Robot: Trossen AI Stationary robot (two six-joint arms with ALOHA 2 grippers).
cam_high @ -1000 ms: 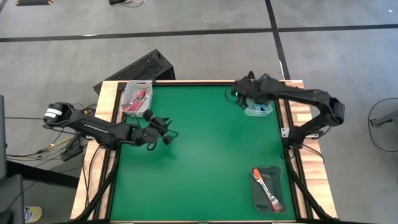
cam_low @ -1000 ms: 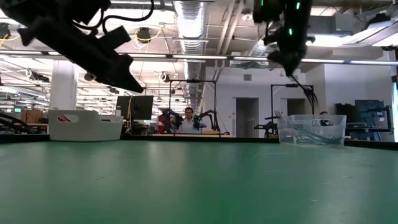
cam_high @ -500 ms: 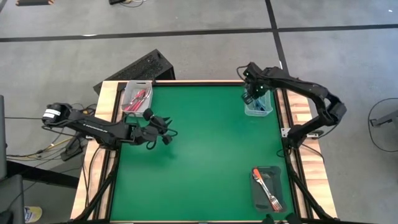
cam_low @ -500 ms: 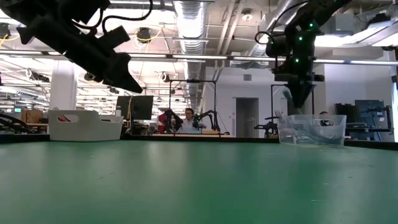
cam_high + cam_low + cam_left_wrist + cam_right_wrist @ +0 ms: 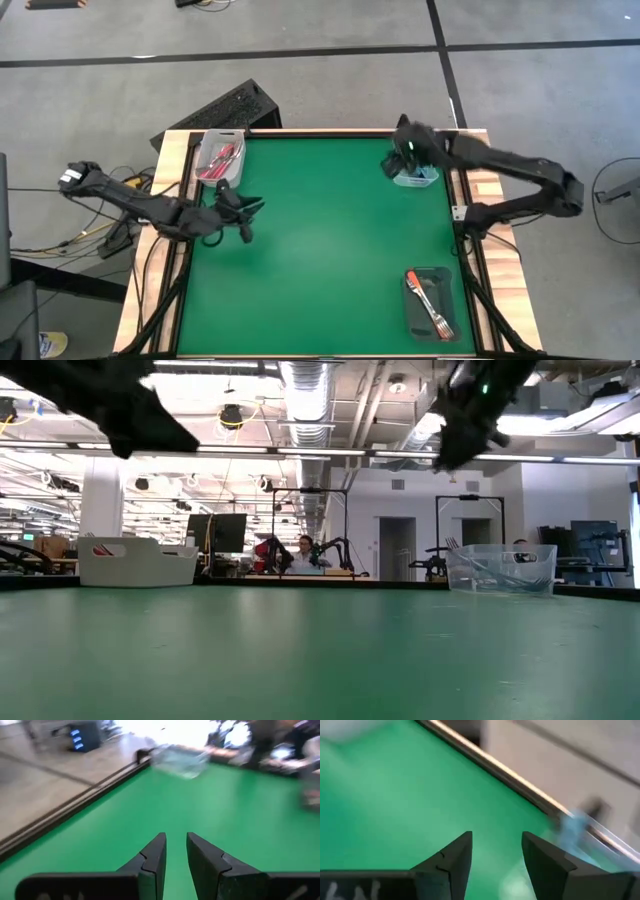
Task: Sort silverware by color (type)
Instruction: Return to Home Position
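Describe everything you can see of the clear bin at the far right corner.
The clear bin is a small rectangular tub of see-through plastic. It is open-topped and stands upright on the green mat at the table's far right corner. Blue-handled forks lie inside it, but I cannot make out how many. The right hand hangs open above the bin, clear of its rim, and nothing else touches it.

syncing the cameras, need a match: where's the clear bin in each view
high: clear bin at the top right corner of the green mat.
low: right side, standing on the mat's far edge.
left wrist: blurred clear shape far across the mat, beyond the left hand.
right wrist: bluish blur by the mat's edge, past the right hand; probably it.
shared landmark: the green mat.
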